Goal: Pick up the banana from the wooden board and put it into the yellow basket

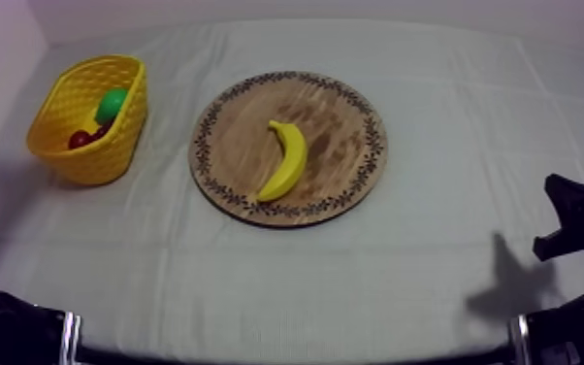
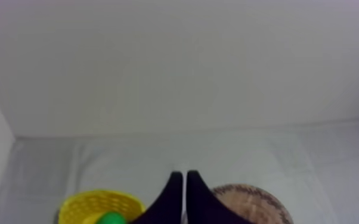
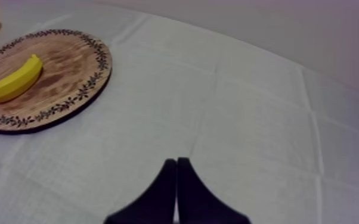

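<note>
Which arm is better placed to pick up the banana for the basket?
Probably left: the yellow basket stands at its side, and the left gripper points between basket and wooden board.

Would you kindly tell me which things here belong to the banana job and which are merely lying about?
For the job: banana, wooden board, yellow basket.
Lying about: green fruit and small red fruit, both inside the basket.

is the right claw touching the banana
Apart. In the right wrist view the shut right claw hangs over bare grey-white cloth, well short of the curved yellow toy banana lying on the round wooden board with a patterned rim.
</note>
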Robot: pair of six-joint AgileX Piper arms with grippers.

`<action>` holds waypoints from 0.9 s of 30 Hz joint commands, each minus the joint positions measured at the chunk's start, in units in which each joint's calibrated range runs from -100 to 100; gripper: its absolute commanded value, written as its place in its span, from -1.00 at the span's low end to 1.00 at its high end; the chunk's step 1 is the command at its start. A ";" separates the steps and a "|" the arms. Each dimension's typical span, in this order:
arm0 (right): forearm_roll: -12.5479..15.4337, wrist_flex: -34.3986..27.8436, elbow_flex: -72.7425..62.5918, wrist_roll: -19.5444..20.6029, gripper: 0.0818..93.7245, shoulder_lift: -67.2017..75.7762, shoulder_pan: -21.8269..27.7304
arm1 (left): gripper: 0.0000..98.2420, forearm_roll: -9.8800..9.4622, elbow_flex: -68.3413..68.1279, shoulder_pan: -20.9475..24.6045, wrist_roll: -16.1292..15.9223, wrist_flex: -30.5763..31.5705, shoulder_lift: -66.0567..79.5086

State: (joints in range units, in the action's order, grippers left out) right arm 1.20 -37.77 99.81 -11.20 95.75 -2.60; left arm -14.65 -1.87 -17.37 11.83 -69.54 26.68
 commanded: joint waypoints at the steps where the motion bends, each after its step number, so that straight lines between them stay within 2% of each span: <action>1: -0.01 0.03 -0.03 -0.01 -0.99 0.00 0.00 | -1.00 -0.46 2.14 -2.34 1.50 -2.00 -1.97; 10: -0.01 0.03 -0.03 -0.01 -0.99 0.00 0.00 | -1.00 -3.95 4.23 -9.81 5.97 -7.67 -9.92; 27: -0.01 0.03 -0.03 -0.02 -0.99 0.00 0.00 | -1.00 -6.34 14.14 -17.02 13.24 -14.62 -29.51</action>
State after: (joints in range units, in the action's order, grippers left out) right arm 1.20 -37.76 99.81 -11.23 95.75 -2.60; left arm -20.86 10.54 -34.20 24.20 -83.55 -0.26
